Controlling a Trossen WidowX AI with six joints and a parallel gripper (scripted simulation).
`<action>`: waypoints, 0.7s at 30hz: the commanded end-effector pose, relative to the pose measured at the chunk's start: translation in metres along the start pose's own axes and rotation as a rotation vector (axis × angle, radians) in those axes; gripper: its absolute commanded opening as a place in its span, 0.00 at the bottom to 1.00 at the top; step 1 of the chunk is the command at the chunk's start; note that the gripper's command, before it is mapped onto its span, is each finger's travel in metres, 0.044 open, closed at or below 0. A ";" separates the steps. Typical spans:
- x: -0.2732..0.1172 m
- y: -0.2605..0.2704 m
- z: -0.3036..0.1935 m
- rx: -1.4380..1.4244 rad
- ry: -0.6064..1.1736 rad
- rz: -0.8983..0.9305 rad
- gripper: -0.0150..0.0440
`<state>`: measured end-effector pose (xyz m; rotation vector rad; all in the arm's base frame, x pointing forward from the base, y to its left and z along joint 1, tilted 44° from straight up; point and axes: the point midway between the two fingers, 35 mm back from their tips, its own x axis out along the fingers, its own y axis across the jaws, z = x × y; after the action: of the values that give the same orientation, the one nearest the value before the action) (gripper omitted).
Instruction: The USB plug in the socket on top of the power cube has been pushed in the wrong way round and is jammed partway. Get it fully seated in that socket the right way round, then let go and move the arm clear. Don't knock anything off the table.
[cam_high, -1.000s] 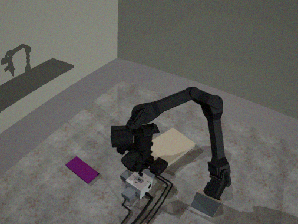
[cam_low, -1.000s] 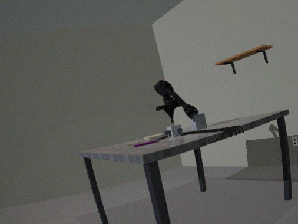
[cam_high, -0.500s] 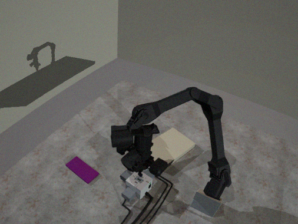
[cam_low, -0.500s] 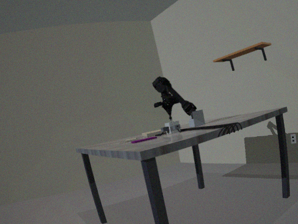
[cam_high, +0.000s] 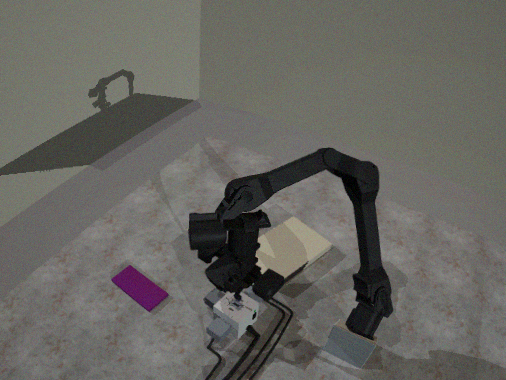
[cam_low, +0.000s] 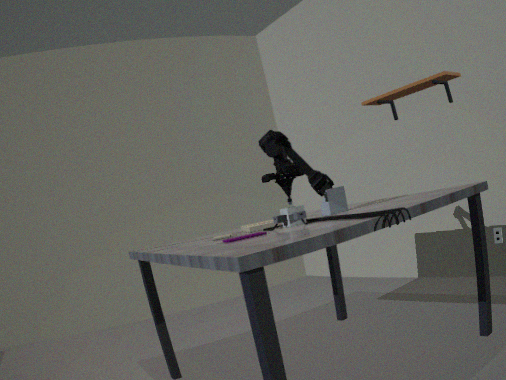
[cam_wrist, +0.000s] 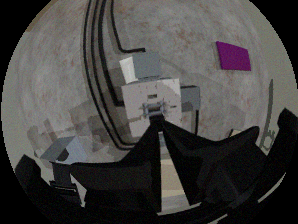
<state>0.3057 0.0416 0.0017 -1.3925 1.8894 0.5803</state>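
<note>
The white power cube (cam_high: 231, 323) (cam_low: 284, 218) (cam_wrist: 134, 102) stands upright on the table, with dark slots in its top face. The USB plug (cam_wrist: 155, 108) shows in the wrist view as a small grey metallic piece at the middle of that top face. My gripper (cam_high: 238, 296) (cam_low: 289, 200) (cam_wrist: 158, 125) points down over the cube and is shut on the USB plug. The fingertips are just above the top face. The fingers hide part of the plug, and I cannot tell how deep it sits or which way round it is.
Grey plug blocks (cam_high: 218, 328) (cam_wrist: 146, 64) sit against the cube's sides. Black cables (cam_high: 286, 322) (cam_wrist: 89, 65) run past it. A cream slab (cam_high: 312, 240) lies behind the gripper, a purple slab (cam_high: 140, 288) (cam_low: 245, 237) (cam_wrist: 234, 56) to one side. A grey block (cam_high: 351, 345) (cam_low: 339, 199) stands by the arm's base.
</note>
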 end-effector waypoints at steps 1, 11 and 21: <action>0.000 0.000 0.001 0.002 -0.009 0.000 0.25; 0.001 0.000 0.001 0.007 -0.016 -0.001 0.25; 0.002 0.000 0.002 0.013 -0.024 -0.001 0.25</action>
<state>0.3057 0.0409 -0.0012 -1.3768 1.8767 0.5760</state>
